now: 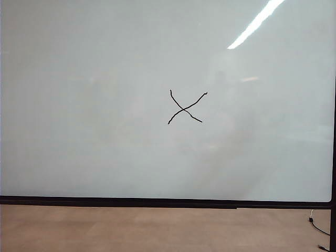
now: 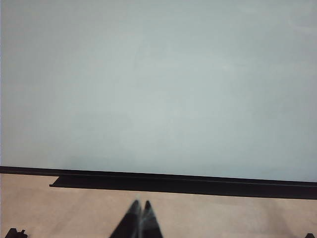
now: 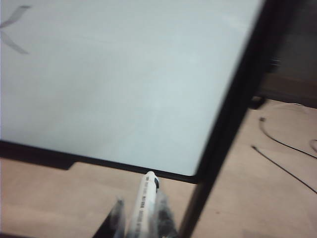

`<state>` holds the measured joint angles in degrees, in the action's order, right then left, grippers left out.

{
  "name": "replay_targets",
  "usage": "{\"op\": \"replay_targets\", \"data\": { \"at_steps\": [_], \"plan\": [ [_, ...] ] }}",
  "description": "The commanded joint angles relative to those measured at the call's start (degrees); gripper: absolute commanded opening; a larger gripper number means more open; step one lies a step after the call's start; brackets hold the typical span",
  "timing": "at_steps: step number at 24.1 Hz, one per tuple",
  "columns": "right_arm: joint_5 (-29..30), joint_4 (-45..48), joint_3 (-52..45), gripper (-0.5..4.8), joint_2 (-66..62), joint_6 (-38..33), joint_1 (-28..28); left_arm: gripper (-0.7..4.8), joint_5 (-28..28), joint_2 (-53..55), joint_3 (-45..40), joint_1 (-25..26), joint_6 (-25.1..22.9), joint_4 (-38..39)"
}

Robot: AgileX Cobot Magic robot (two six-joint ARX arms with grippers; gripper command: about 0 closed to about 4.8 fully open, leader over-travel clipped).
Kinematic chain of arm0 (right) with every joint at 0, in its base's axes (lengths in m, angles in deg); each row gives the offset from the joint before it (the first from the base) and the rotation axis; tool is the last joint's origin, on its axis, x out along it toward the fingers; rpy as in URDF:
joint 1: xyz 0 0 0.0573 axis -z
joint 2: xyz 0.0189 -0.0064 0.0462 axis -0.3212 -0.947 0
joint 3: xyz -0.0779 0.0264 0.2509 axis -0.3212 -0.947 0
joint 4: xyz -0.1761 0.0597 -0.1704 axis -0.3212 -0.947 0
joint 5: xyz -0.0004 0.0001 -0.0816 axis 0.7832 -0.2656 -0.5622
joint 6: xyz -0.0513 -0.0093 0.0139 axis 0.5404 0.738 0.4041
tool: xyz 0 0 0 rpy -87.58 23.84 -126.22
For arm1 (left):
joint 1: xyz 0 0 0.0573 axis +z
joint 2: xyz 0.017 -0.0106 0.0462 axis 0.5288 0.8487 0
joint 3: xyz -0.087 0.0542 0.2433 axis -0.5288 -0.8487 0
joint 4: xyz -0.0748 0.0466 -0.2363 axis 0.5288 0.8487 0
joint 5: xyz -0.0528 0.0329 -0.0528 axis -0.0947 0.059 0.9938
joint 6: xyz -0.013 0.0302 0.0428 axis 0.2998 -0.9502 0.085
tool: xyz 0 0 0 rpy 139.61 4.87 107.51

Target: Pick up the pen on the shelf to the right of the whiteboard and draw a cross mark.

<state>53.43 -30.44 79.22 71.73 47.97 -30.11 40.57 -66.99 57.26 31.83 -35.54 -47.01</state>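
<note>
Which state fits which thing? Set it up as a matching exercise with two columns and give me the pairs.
Things:
1. cross mark
2. pen
3. left gripper
4. cable

States:
A. shut on nothing, pointing at the whiteboard
B. lying on the floor beyond the board's right edge
C. drawn in black near the board's middle
D. clamped in the right gripper, tip toward the board's lower right corner

Pairs: 1-C, 2-D, 3-A, 4-B

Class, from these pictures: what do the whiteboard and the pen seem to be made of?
Whiteboard: glossy coated panel, likely melamine or enamelled steel; it mirrors a ceiling light. Frame dark, material unclear.
Pen: probably smooth white plastic with printed marks, clamped in the right gripper. Left gripper is shut, empty.
</note>
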Motion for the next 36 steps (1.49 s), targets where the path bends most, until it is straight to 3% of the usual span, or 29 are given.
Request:
{"op": "replay_targets", "data": {
  "at_steps": [1, 4, 10, 36],
  "plan": [
    [2.6, 2.5, 0.2, -0.05, 0.0, 0.3, 4.7, -0.04, 0.0, 0.0, 0.2, 0.0, -0.2, -0.7],
    [6.3, 4.0, 0.2, -0.05, 0.0, 0.8, 11.0, -0.04, 0.0, 0.0, 0.2, 0.0, -0.2, -0.7],
    [8.0, 7.0, 0.2, -0.06, 0.0, 0.8, 16.7, -0.04, 0.0, 0.0, 0.2, 0.0, -0.2, -0.7],
    [8.5, 7.5, 0.2, -0.05, 0.0, -1.6, 17.1, -0.05, 0.0, 0.0, 0.2, 0.0, -0.2, -0.7]
  ]
}}
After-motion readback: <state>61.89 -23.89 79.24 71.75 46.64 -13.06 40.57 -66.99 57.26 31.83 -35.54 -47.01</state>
